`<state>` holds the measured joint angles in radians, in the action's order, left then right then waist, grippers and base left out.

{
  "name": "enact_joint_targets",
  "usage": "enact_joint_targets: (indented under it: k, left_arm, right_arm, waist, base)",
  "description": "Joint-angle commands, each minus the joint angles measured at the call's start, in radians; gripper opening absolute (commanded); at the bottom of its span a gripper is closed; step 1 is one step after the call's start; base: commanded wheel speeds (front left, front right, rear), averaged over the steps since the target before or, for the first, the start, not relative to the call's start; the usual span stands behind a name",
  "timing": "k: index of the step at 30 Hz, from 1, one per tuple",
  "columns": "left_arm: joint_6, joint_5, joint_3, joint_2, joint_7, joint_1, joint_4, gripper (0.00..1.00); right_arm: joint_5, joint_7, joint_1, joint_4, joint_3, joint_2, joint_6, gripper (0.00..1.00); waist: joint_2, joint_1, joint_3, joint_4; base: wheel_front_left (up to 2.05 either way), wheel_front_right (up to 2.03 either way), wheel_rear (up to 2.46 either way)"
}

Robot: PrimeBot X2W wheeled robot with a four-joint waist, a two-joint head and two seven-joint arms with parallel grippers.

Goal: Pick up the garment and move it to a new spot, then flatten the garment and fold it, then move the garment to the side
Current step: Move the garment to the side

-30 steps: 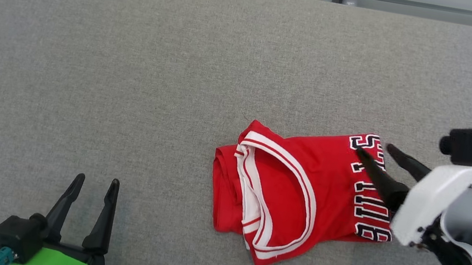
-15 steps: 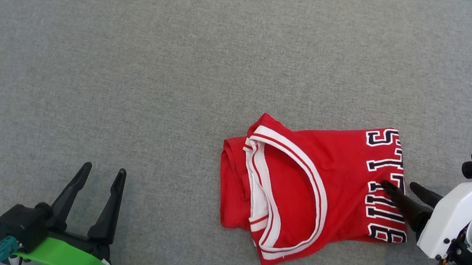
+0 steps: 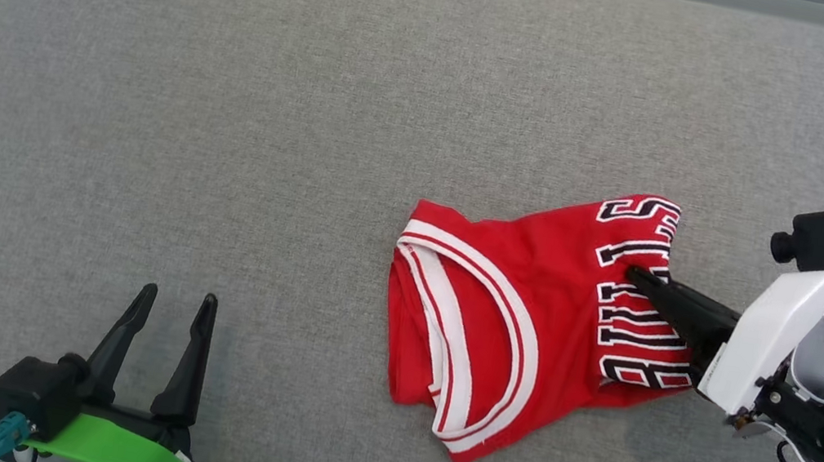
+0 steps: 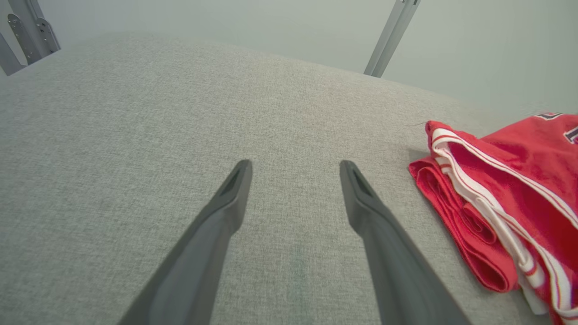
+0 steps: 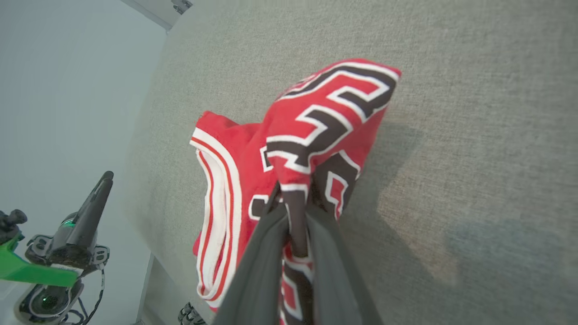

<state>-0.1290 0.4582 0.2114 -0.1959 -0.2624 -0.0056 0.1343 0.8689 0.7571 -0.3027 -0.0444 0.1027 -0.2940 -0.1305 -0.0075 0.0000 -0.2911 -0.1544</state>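
Right gripper (image 3: 640,279) clenched on lettered edge of garment (image 3: 505,320); left gripper (image 3: 176,297) released, well apart across open grey surface (image 3: 232,112)

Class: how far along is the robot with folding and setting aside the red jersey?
Not done yet: the red jersey with white trim and black lettering lies folded in a compact bundle on the grey fabric table. In hand: the right gripper pinches its lettered edge; the left gripper is open, apart. Left: carrying it to the side.
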Motion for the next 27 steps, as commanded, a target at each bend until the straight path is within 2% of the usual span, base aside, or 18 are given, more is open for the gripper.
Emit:
enact_joint_targets:
  k: [1,7,14,20,27]
  left_arm:
    - [-0.003,0.002,-0.007,0.007,-0.002,0.015,-0.006,1.0]
    - [-0.003,-0.009,-0.045,0.002,-0.002,0.056,-0.046,1.0]
    - [-0.003,-0.023,-0.029,-0.023,-0.001,0.038,-0.085,1.0]
    - [0.0,-0.029,-0.015,-0.041,0.008,0.024,-0.115,1.0]
    - [0.004,-0.024,-0.015,-0.068,0.028,0.004,-0.146,1.0]
  right_arm:
    - [0.032,0.008,0.008,-0.046,0.001,-0.02,0.0,0.0]
    - [0.067,0.068,0.063,-0.161,-0.023,-0.061,0.0,0.0]
    - [0.019,0.105,0.042,-0.16,-0.083,-0.108,0.0,0.0]
    - [-0.073,0.116,-0.058,-0.118,-0.124,-0.138,0.0,0.0]
    - [-0.167,0.151,-0.209,-0.065,-0.156,-0.134,0.0,0.0]
  waist:
    - [0.0075,0.0,0.017,0.031]
    - [0.0075,0.0,0.033,0.17]
    - [0.0075,0.0,0.023,0.294]
    - [0.0075,0.0,-0.015,0.354]
    - [0.0075,0.0,-0.08,0.392]
  base:
    - [0.0,0.0,0.0]
    - [0.0,0.0,0.0]
    - [0.0,0.0,0.0]
    - [0.0,0.0,0.0]
    - [0.0,0.0,0.0]
